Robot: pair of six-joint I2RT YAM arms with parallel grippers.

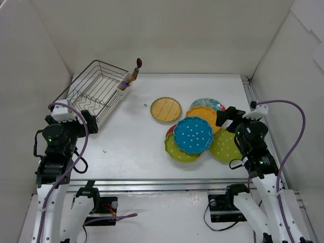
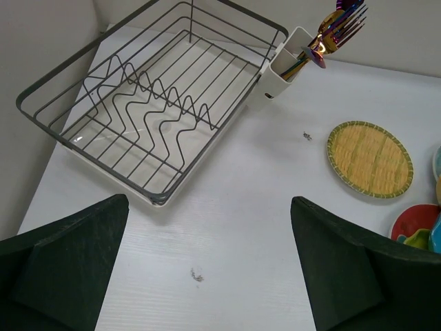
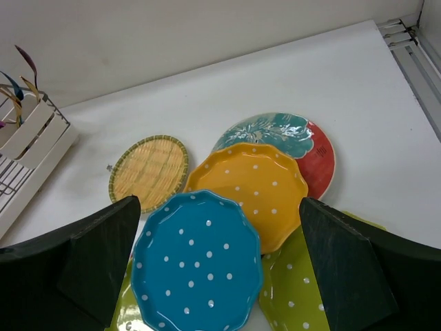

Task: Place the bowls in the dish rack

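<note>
Left gripper and right gripper both had jaws wide apart, holding nothing; right one hung over the overlapping pile on the white table: white-dotted blue scalloped dish topmost, over white-dotted orange dish and two green dotted dishes; red-and-teal patterned dish behind; tan woven round dish just beside the pile; silver wire dish rack far left, well apart from the dishes, white utensil cup at its corner.

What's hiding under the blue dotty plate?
The blue bowl lies on top of the pile. Its edges cover part of the orange bowl, a green bowl and a red-edged bowl. What sits beneath its middle is covered.
</note>
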